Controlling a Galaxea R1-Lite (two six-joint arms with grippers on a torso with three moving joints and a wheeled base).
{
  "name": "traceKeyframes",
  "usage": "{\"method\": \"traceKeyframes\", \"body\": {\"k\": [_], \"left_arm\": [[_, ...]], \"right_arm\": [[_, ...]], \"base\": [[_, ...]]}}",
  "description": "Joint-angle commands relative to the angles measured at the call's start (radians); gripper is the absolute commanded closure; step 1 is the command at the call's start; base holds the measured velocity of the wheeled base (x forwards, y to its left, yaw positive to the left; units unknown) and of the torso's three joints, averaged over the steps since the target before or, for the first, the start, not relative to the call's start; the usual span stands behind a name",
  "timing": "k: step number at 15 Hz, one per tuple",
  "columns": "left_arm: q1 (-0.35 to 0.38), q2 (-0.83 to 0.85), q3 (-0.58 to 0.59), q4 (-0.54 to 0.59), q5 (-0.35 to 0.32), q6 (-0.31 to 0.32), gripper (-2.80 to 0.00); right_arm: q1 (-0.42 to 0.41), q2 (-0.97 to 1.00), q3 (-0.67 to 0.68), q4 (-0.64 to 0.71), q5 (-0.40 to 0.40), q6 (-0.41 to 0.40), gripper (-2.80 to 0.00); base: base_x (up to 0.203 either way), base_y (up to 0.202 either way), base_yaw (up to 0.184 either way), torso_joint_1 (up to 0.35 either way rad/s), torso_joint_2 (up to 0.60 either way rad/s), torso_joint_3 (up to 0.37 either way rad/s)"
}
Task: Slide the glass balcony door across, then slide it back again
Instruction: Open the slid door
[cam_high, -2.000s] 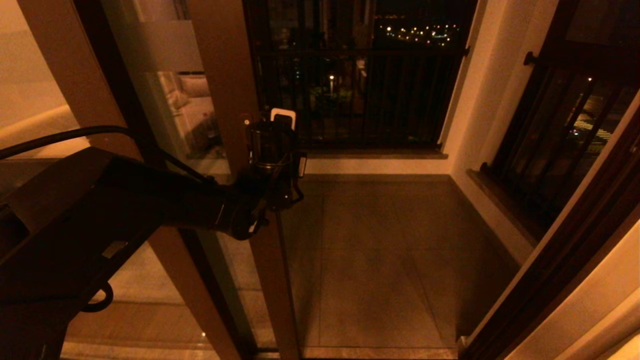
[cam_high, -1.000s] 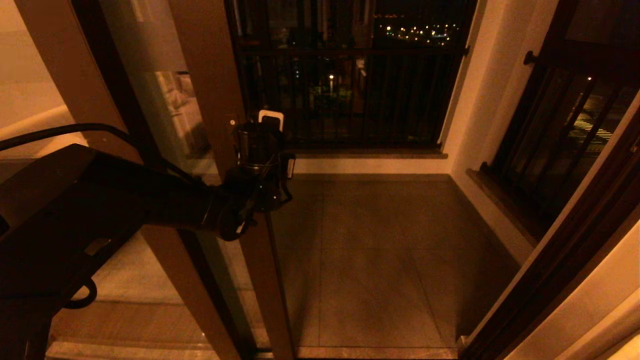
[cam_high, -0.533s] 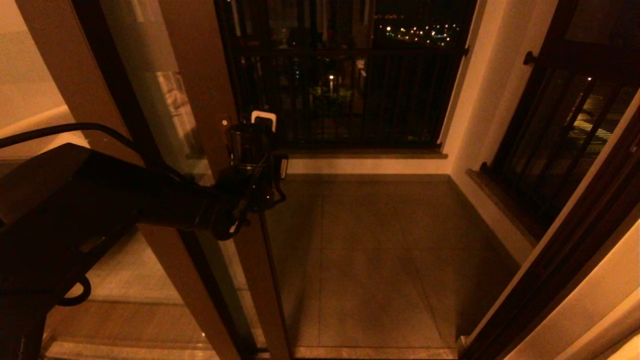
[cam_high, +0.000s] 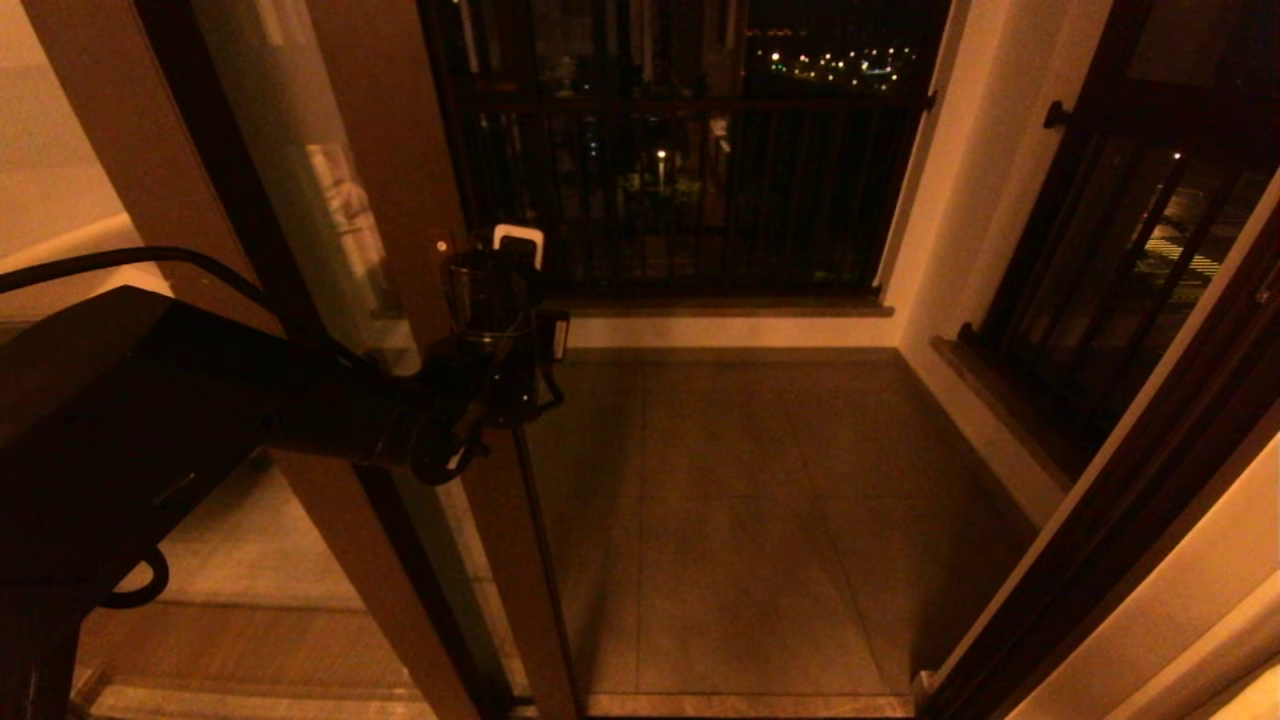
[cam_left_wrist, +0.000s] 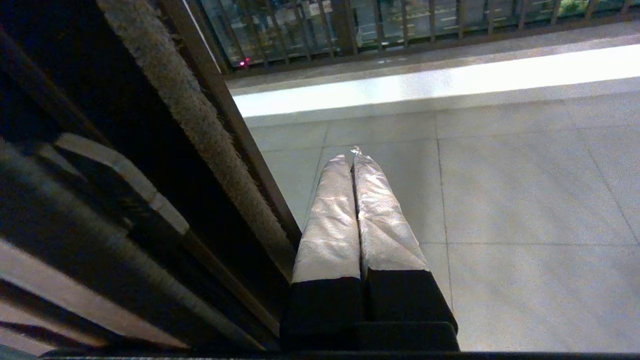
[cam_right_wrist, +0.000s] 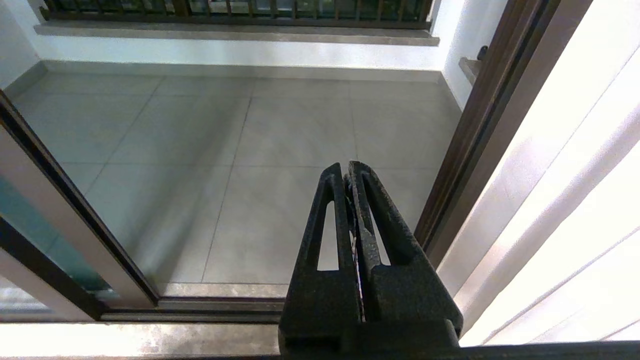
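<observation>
The glass balcony door (cam_high: 300, 190) stands at the left, its brown stile (cam_high: 400, 170) bordering the open doorway. My left gripper (cam_high: 520, 245) is shut, with nothing between its foil-wrapped fingers (cam_left_wrist: 330, 220), and lies alongside the door's leading edge, next to the brush seal (cam_left_wrist: 190, 115). In the right wrist view the door's lower stile (cam_right_wrist: 75, 240) stands at the left of the opening. My right gripper (cam_right_wrist: 347, 170) hangs shut and empty, low inside the doorway near the right jamb, and is not seen from the head.
The tiled balcony floor (cam_high: 750, 500) lies beyond the opening. A black-barred railing (cam_high: 700, 180) above a low ledge (cam_high: 740, 310) closes the far side. A barred window (cam_high: 1130, 270) and the dark door jamb (cam_high: 1100, 520) are on the right. The floor track (cam_right_wrist: 220, 305) crosses the threshold.
The door's stile and my left gripper beside it have shifted steadily to the left, and the opening onto the balcony has widened. The left gripper stayed shut.
</observation>
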Motion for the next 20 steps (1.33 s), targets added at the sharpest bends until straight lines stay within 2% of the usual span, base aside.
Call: {"method": "traceKeyframes", "body": {"k": [1,10,20], "left_arm": [[0.006,0.002,0.0,-0.003,0.01,0.002,0.0],[0.024,0.001,0.003,-0.003,0.009,0.002,0.0],[0.071,-0.005,0.057,-0.045,0.001,0.003,0.0]], "right_arm": [[0.001,0.002,0.0,0.0,0.001,-0.001,0.0],[-0.001,0.002,0.0,0.0,0.001,-0.001,0.0],[0.001,0.002,0.0,0.0,0.001,-0.001,0.0]], "base": [[0.0,0.0,0.0,0.0,0.0,0.0],[0.0,0.0,0.0,0.0,0.0,0.0],[0.0,0.0,0.0,0.0,0.0,0.0]]}}
